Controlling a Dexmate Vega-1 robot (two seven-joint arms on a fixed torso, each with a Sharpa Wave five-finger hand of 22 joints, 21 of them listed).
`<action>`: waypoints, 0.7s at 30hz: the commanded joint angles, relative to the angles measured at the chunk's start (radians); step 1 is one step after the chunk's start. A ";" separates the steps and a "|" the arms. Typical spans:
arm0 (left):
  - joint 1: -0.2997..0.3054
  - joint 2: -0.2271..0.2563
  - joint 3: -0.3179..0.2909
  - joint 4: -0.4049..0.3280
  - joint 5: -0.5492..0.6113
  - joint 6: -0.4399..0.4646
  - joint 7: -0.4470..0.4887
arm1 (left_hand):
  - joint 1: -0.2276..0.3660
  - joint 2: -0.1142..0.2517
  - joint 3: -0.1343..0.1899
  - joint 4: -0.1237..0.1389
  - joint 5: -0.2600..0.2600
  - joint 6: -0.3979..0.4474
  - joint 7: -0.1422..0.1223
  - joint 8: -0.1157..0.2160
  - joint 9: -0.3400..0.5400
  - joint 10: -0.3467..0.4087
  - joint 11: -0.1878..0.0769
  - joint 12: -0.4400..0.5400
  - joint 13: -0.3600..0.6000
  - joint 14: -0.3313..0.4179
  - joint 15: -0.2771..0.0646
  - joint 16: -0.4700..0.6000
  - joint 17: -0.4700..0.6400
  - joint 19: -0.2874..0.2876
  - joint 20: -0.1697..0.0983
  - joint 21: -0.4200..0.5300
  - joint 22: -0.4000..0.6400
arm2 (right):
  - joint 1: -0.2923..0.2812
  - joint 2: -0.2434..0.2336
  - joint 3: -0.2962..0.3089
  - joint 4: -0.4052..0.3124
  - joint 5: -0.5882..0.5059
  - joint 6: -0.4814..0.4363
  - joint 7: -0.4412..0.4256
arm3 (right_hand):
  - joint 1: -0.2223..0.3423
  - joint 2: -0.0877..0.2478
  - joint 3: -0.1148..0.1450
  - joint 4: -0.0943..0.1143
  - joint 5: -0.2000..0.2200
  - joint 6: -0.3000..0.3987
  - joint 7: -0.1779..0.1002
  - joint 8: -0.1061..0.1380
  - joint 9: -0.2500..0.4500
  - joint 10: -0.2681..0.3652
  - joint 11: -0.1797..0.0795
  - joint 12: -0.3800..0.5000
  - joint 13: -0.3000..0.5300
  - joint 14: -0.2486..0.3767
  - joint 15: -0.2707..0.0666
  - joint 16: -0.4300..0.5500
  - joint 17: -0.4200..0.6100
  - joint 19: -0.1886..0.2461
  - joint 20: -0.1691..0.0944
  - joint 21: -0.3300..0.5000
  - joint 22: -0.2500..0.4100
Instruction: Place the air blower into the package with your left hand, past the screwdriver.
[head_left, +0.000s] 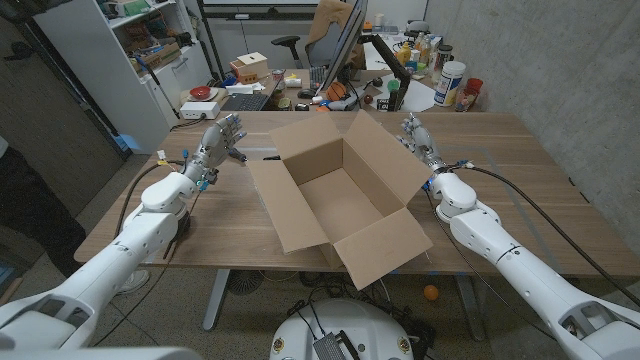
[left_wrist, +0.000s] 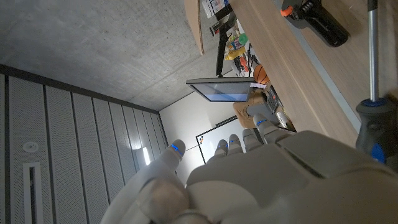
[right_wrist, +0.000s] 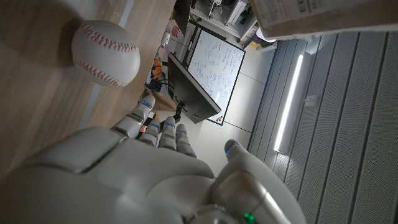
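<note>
With left hand (head_left: 222, 139) empty and fingers apart, reach over screwdriver (left_wrist: 372, 93), clasp air blower (left_wrist: 314, 20) firmly, then lift toward box (head_left: 340, 196).

There's a baseball (right_wrist: 106, 53) sitting on the wooden table (head_left: 520, 160), and behind the table it's a pretty messy desk with a monitor (head_left: 345, 45), a keyboard (head_left: 245, 101), an office chair (head_left: 325, 30) and a white shelf (head_left: 110, 60).
</note>
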 joint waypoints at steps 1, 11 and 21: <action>0.100 0.118 -0.042 -0.124 0.020 -0.027 -0.012 | -0.005 0.063 0.000 -0.009 0.005 0.002 -0.007 0.004 0.002 -0.007 -0.006 0.004 0.003 0.005 -0.002 0.002 0.001 -0.005 0.003 -0.002 0.000 | -0.017 -0.009 0.006 -0.023 -0.003 0.003 -0.016 | -0.006 -0.003 0.000 -0.003 0.005 -0.002 0.009 0.006 0.002 0.005 0.006 0.005 0.004 -0.001 0.002 0.007 0.002 0.009 0.001 0.008 0.004; 0.266 0.241 -0.146 -0.255 0.101 -0.037 0.123 | 0.000 0.047 -0.006 -0.022 0.003 0.000 -0.012 0.003 0.001 -0.009 -0.007 0.003 0.002 0.001 0.002 -0.002 -0.002 -0.011 0.042 -0.008 -0.001 | 0.008 0.011 -0.009 -0.004 -0.014 0.006 -0.012 | -0.007 -0.005 -0.002 -0.004 0.005 -0.002 0.009 0.005 0.002 0.005 0.007 0.005 0.005 0.000 0.002 0.007 0.002 0.009 0.002 0.007 0.004; 0.482 0.321 -0.340 -0.384 0.175 -0.010 0.255 | 0.006 0.040 -0.007 -0.032 0.001 0.006 -0.020 0.005 0.002 0.001 -0.007 0.005 0.002 0.011 0.006 0.000 -0.002 -0.012 0.071 -0.011 -0.001 | 0.036 0.027 -0.020 0.022 -0.018 0.015 0.003 | -0.007 -0.007 -0.004 -0.005 0.006 -0.001 0.010 0.006 0.002 0.006 0.007 0.005 0.005 0.000 0.003 0.006 0.001 0.009 0.002 0.007 0.004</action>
